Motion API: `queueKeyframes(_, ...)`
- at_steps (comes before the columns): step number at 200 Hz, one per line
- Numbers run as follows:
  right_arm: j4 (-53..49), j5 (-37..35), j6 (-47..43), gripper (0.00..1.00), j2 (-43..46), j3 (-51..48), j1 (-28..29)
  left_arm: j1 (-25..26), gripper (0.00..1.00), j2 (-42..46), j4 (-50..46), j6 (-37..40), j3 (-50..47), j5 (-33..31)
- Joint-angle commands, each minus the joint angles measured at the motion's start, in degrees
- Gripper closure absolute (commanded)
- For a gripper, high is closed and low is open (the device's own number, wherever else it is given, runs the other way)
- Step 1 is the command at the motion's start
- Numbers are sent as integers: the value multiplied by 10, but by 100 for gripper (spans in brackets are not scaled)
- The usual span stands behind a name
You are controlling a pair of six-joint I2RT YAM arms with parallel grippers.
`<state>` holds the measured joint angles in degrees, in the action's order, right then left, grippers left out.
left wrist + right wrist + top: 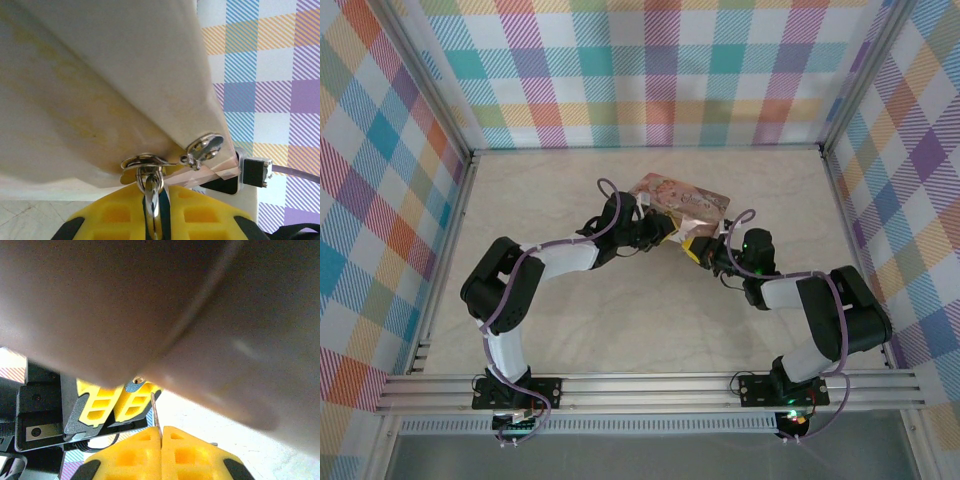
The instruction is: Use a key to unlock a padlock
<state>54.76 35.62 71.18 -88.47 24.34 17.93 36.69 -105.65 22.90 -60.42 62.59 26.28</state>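
My left gripper (pixel 153 194) is shut on the small blue padlock (pixel 161 205). Its silvery shackle (pixel 149 181) hangs through the metal hasp on the pale underside of the pink floral tin (pixel 682 198). The right gripper (pixel 161 429) is shut on the key (pixel 155 412), a thin blade that points up toward the padlock. In the right wrist view the padlock's blue bottom face with its keyhole (pixel 135 385) sits between the left gripper's yellow fingers (pixel 100 404). The key's tip stands just right of the keyhole, outside it. From above, both grippers meet at the tin's near edge (pixel 682 240).
The tin looms blurred right over the right gripper (pixel 704 248). A silver hasp plate (pixel 205 146) sits at the tin's corner. Checked walls (pixel 650 70) enclose the beige table (pixel 620 320), with open room in front of the arms.
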Motion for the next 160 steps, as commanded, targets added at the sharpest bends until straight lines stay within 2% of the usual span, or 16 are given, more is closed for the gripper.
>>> queueKeyframes(1, 0, 54, -12, 100, -10, 24, 15, 19, 95, 10, 52, -4, -5, 97)
queueKeyframes(24, -23, 50, -25, 100, 4, 24, 18, 16, 94, 12, 45, -3, -13, 79)
queueKeyframes(57, -82, 29, -52, 100, 67, 4, 25, 11, 94, 10, 53, -9, -19, 55)
queueKeyframes(98, -153, -6, -76, 100, 134, -7, 49, 11, 93, -2, 74, -21, -13, 55)
queueKeyframes(160, -113, -32, -45, 100, 102, -11, 70, 10, 96, -15, 110, -41, -10, 102)
